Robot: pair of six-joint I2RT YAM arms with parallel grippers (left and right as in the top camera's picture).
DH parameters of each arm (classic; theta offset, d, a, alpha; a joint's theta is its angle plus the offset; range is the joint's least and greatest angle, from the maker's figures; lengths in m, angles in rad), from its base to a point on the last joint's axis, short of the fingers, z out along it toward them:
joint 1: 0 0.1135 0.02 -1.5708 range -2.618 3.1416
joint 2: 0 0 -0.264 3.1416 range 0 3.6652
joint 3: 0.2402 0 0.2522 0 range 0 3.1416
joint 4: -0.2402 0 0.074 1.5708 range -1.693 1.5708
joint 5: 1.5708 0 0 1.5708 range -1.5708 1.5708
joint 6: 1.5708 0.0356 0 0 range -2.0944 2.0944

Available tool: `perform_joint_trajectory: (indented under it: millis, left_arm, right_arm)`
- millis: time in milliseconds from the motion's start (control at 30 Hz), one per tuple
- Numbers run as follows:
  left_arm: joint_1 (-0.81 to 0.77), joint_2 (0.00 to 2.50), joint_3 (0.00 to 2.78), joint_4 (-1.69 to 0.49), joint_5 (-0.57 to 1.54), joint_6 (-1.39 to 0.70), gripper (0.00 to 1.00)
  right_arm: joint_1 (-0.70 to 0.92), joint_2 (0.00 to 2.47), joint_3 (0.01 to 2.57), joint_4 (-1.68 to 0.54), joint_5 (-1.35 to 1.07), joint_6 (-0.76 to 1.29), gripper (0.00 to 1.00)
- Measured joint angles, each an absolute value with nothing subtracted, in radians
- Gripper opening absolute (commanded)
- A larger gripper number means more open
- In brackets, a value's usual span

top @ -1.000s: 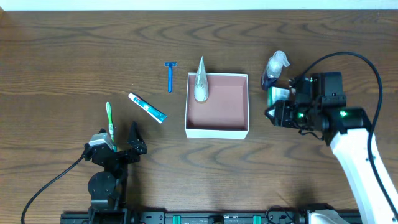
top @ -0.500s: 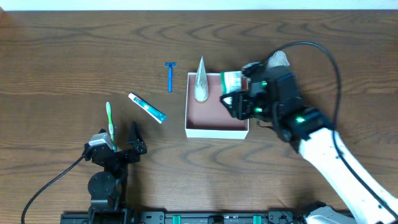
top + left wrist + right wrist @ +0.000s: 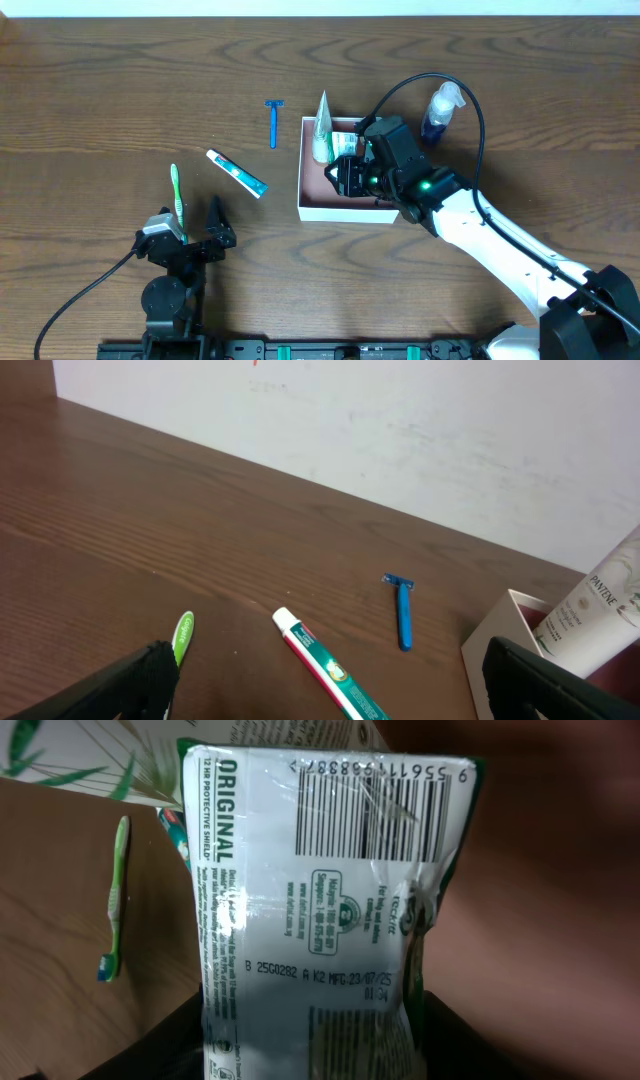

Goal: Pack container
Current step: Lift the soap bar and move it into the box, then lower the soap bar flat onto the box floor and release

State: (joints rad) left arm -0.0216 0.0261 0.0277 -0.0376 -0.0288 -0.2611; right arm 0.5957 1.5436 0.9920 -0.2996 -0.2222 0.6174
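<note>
Since the right gripper (image 3: 347, 170) hangs over the container (image 3: 348, 212) at frame centre with its fingers clamped on a green-and-white packet (image 3: 320, 890), I judge the step in hand to be lowering that packet onto the pinkish floor. Wrist view: the packet fills the frame, barcode end up, with dark fingers at both lower sides. The hold is therefore low on the packet, and its broad face could go down flat. Tube (image 3: 321, 128) lies in the container's upper left corner, its tapered end reaching over the top wall. The packet is just beside it; whether they touch I cannot tell. Free floor lies toward the right and lower walls, so a release there should miss the tube. Bottle (image 3: 440, 110) stands outside, near the upper right corner. Left gripper (image 3: 192, 232), lower left, has its fingers apart and holds nothing. Razor (image 3: 273, 122), toothpaste (image 3: 237, 172) and toothbrush (image 3: 177, 193) lie on the table (image 3: 100, 100) left of the container, apart from one another.
</note>
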Motion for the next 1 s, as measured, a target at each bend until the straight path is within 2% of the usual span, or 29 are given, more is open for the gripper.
perform_joint_trajectory:
  millis: [1000]
  left_arm:
    - [-0.022,0.026,0.028,-0.038,-0.029,-0.261,0.98]
  right_arm:
    - [0.667,1.544,0.992,-0.392,-0.181,0.728,0.18]
